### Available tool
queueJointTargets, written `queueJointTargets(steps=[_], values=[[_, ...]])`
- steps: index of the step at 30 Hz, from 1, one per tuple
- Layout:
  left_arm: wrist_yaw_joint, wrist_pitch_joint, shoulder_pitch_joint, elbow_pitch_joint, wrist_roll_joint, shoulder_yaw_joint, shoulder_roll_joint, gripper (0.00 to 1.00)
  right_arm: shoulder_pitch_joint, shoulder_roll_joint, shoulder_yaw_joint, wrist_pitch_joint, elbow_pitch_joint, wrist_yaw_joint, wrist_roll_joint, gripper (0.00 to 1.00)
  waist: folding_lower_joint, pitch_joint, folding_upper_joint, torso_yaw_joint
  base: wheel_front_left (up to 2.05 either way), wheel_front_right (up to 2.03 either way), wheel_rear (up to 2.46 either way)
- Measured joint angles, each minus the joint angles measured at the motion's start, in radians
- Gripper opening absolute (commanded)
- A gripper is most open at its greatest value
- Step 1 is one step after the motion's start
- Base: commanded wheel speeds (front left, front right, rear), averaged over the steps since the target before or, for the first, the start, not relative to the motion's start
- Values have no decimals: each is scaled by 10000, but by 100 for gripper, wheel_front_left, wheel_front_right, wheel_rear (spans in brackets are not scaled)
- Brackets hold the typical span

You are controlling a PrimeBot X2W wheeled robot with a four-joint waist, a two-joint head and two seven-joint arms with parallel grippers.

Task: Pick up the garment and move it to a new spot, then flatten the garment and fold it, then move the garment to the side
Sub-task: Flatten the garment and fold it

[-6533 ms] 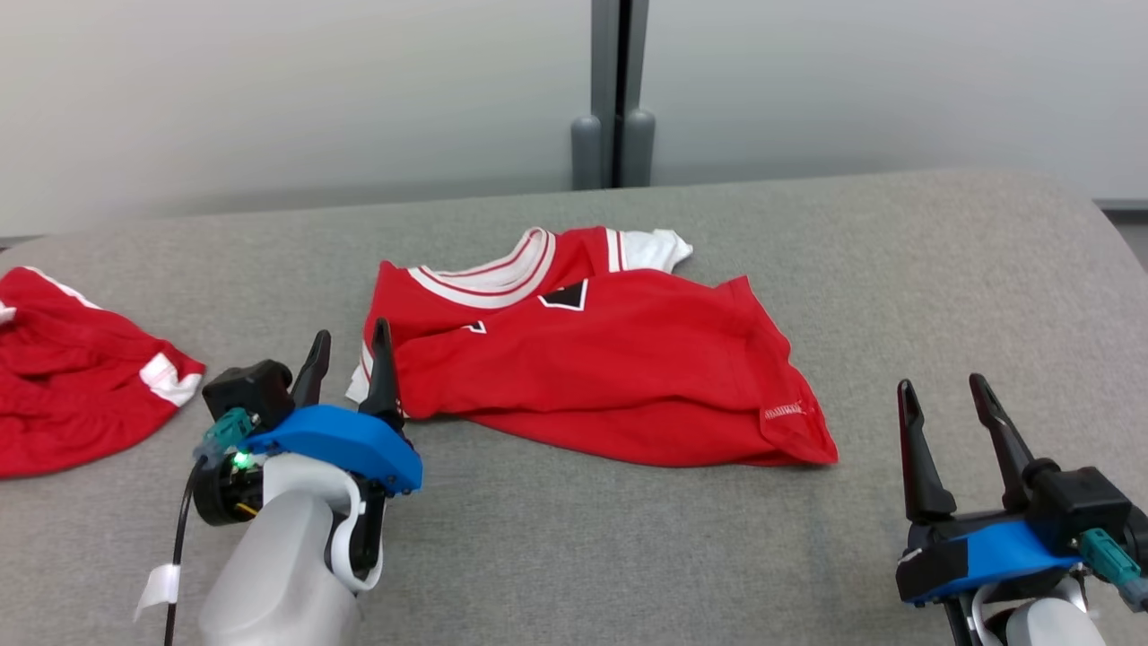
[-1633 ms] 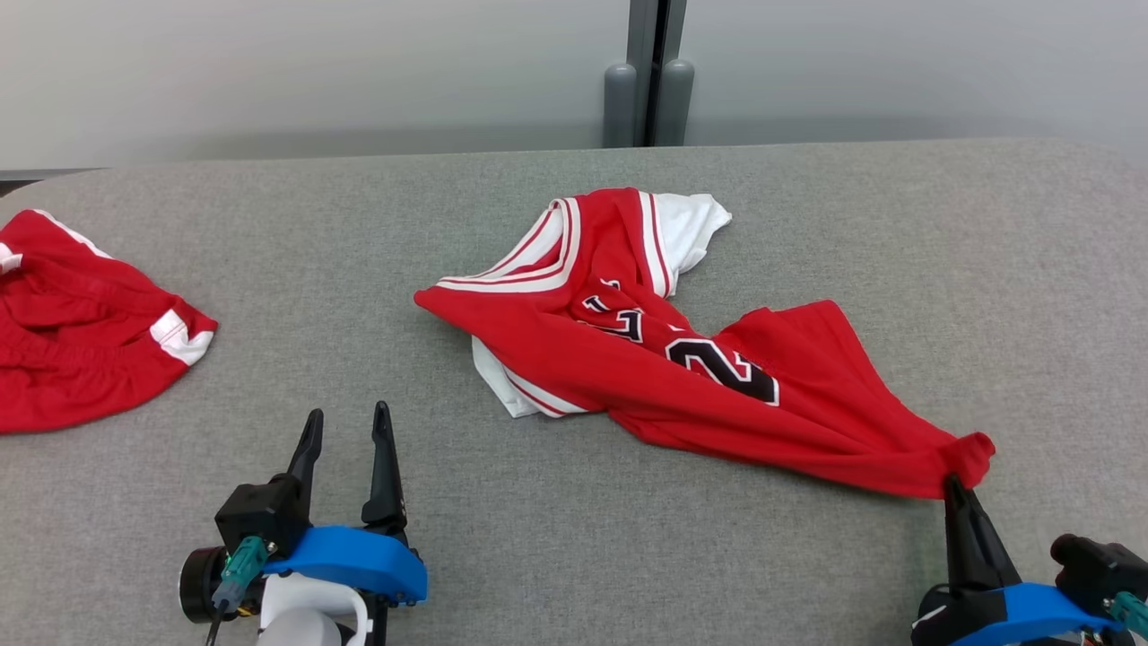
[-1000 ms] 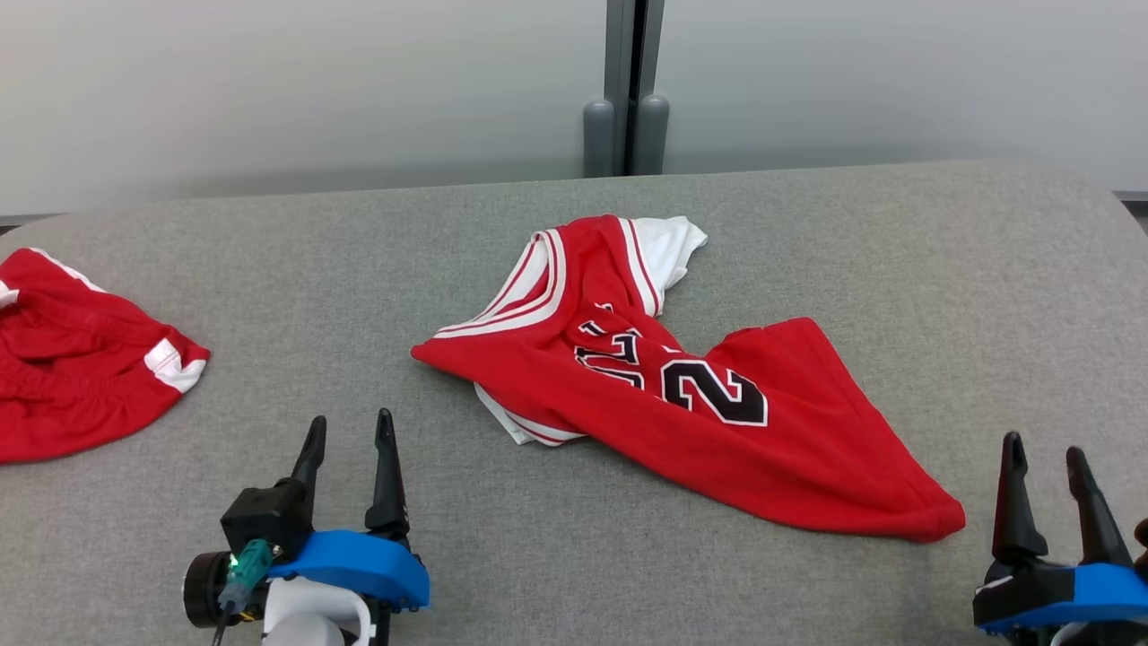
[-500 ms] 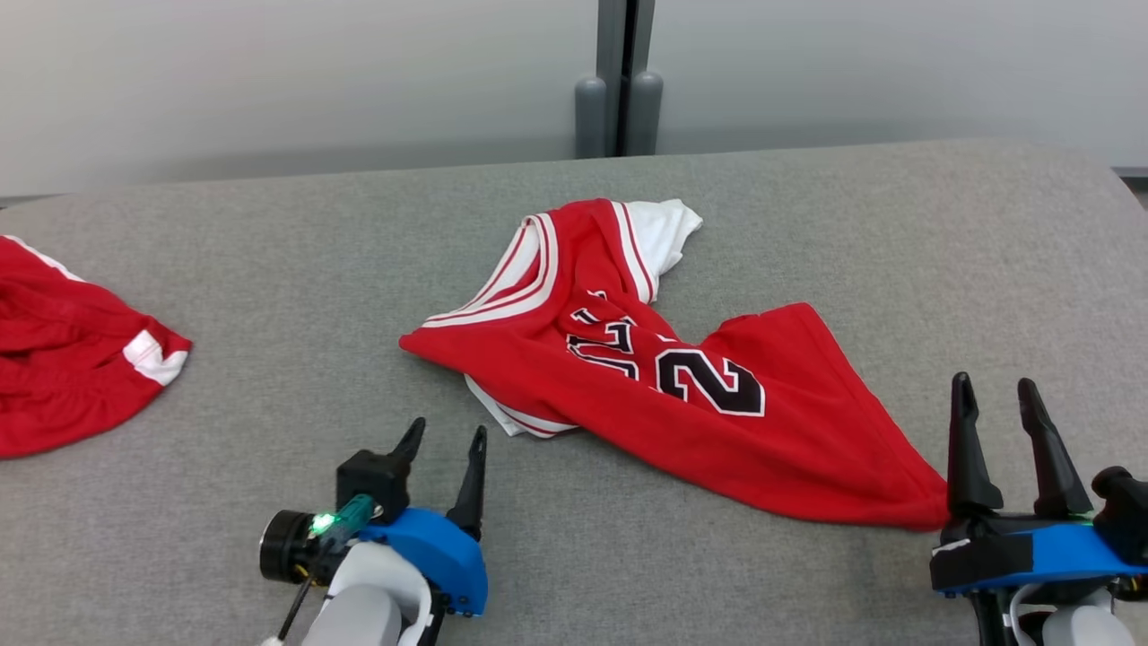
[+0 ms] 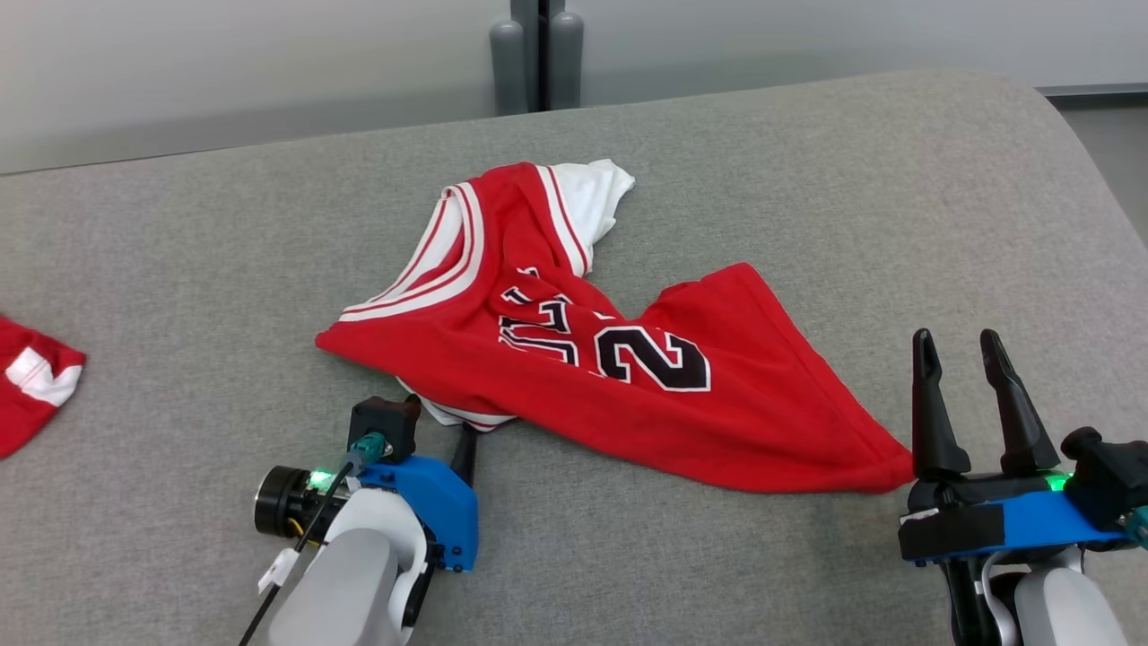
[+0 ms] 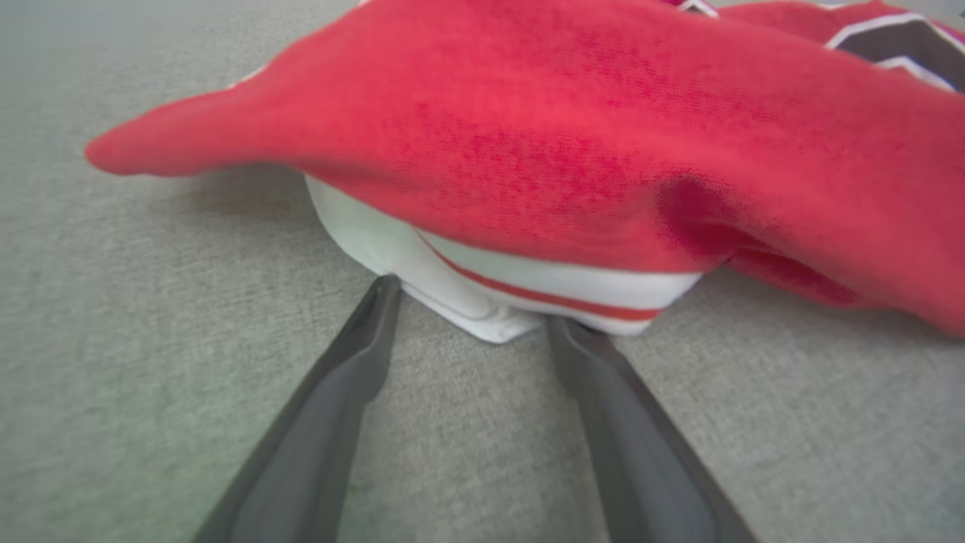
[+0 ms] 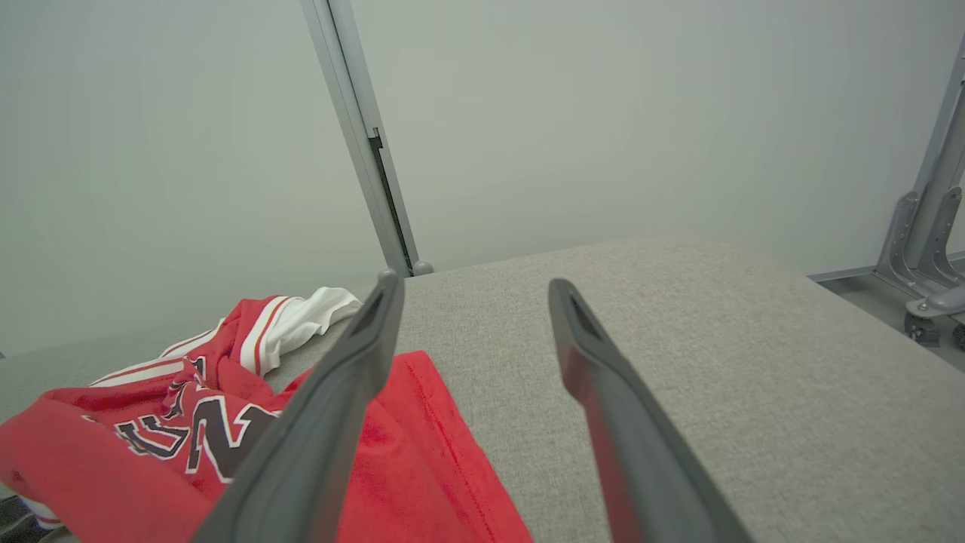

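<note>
The garment [image 5: 574, 359] is a red jersey with white trim and black numbers, lying rumpled mid-table. My left gripper [image 5: 437, 422] sits at its near left edge. In the left wrist view, my left gripper [image 6: 475, 305] is open with its tips touching either side of the white, red-striped corner of the garment [image 6: 528, 136]. My right gripper [image 5: 955, 339] stands open and empty just right of the garment's pointed right corner. In the right wrist view, my right gripper [image 7: 473, 283] points over bare table, with the garment [image 7: 151, 437] at the lower left.
Grey fabric covers the table [image 5: 807, 179], which rounds off at the far right. Another red and white cloth [image 5: 27, 395] lies at the left edge. A grey post [image 5: 536, 54] stands against the wall behind. Metal frame feet [image 7: 927, 249] stand beyond the table's right end.
The head camera has shifted, sliding the scene left. My right gripper let go of the garment's corner and stands open beside it. My left gripper has moved forward to the white corner.
</note>
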Motion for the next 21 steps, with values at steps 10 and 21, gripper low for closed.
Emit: queueJointTargets(steps=[10,21], values=[[138,171,-516,711,-90,-234,-73,0,34,-4,-84,0,-61,0,59,100,0,-20,0,-66,0,0,0],[631,-650,-644,-775,67,-192,587,0,186,-2,-435,-10,-180,0,38,100,0,-610,0,1255,0,0,0]])
